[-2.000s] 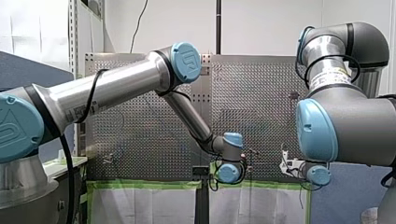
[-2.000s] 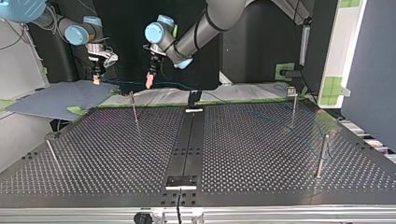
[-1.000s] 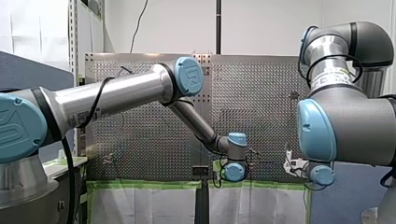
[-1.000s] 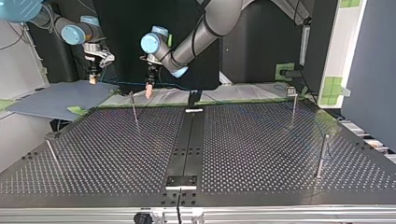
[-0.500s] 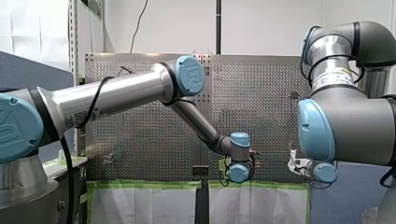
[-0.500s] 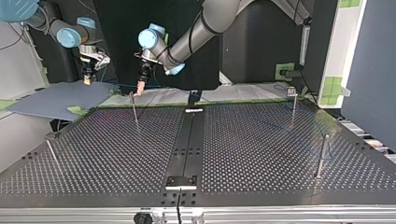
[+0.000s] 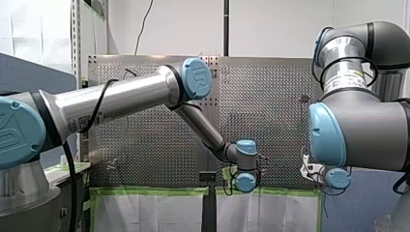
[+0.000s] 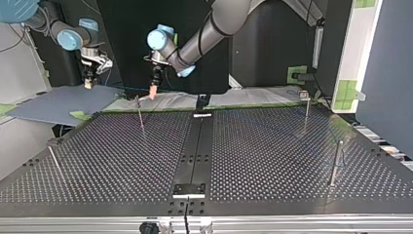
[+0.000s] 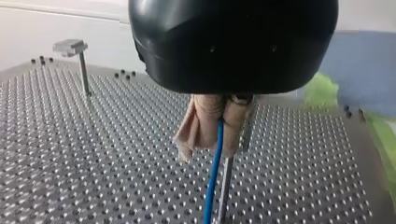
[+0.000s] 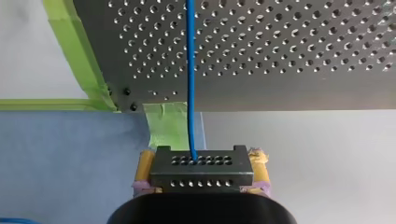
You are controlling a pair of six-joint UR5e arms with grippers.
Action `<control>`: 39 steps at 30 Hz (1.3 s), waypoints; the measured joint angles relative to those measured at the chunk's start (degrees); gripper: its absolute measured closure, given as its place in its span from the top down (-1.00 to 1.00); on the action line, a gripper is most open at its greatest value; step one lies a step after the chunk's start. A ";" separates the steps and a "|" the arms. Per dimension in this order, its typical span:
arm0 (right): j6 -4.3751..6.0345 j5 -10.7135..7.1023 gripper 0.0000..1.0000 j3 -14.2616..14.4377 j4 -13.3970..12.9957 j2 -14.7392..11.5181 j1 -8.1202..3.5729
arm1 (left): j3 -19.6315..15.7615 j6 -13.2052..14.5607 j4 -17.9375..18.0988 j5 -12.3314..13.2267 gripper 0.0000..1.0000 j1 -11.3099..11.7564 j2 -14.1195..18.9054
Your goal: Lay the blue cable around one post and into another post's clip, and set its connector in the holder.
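The thin blue cable (image 9: 212, 179) looks light and limp; my left gripper (image 9: 219, 130) pinches it; my right gripper (image 10: 201, 173) clamps its rigid black perforated connector (image 10: 201, 166), the surer hold.

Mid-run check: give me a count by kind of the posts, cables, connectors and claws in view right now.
posts: 4
blue cable: 1
connector: 1
claws (left claw, right claw): 2
Total: 8
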 joint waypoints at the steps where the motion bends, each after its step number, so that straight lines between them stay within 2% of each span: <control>1: 0.01 0.00 -1.00 -0.12 -0.07 -0.01 0.08 | -0.31 0.07 0.40 -0.08 -1.00 0.08 0.01; 7: -0.22 -0.12 -1.00 -0.98 -0.14 0.02 0.50 | -1.22 0.28 2.44 0.62 -1.00 0.64 -0.02; 14: -0.01 -1.09 -1.00 -1.63 -0.76 0.12 0.83 | -1.07 -0.02 3.11 3.02 -1.00 1.09 -0.05; 20: 0.15 -2.09 -1.00 -2.06 -0.88 0.18 1.14 | -1.00 -0.42 3.22 4.39 -1.00 1.74 -0.05; 39: 0.86 -2.13 -1.00 -2.80 -1.09 0.56 1.14 | -0.96 -0.93 1.80 5.99 -1.00 3.11 -0.22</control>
